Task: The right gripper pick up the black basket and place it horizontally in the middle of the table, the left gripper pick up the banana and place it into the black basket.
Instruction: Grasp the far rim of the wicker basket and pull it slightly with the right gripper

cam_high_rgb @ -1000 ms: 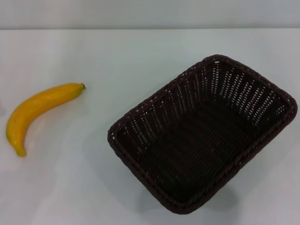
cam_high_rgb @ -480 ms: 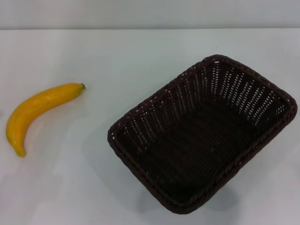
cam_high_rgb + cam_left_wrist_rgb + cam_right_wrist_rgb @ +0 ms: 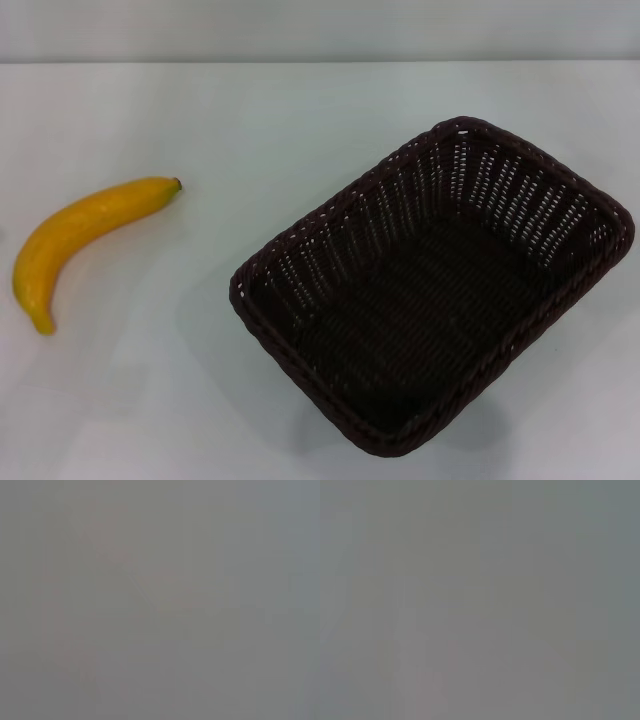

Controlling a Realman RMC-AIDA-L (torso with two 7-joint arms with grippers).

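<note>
Large rectangular dark brown-black woven wicker basket point(image 3: 432, 290) sits on the plain white desk point(image 3: 260, 110), turned diagonally, empty, toward the robot's right. Curved yellow-orange banana point(image 3: 82, 241) lies well apart from the basket on its left side, dark tip pointing toward the basket's far end. Neither claw shows in the head view; both wrist views give only featureless grey, so whether either claw is spread or pressed together cannot be told. Nothing done yet by the look of it. Risks: the right claw pinching the braided rim off-centre could tip or swing the basket; a skewed placement would leave it still diagonal; the smooth banana may roll or slip under a poor grip.
</note>
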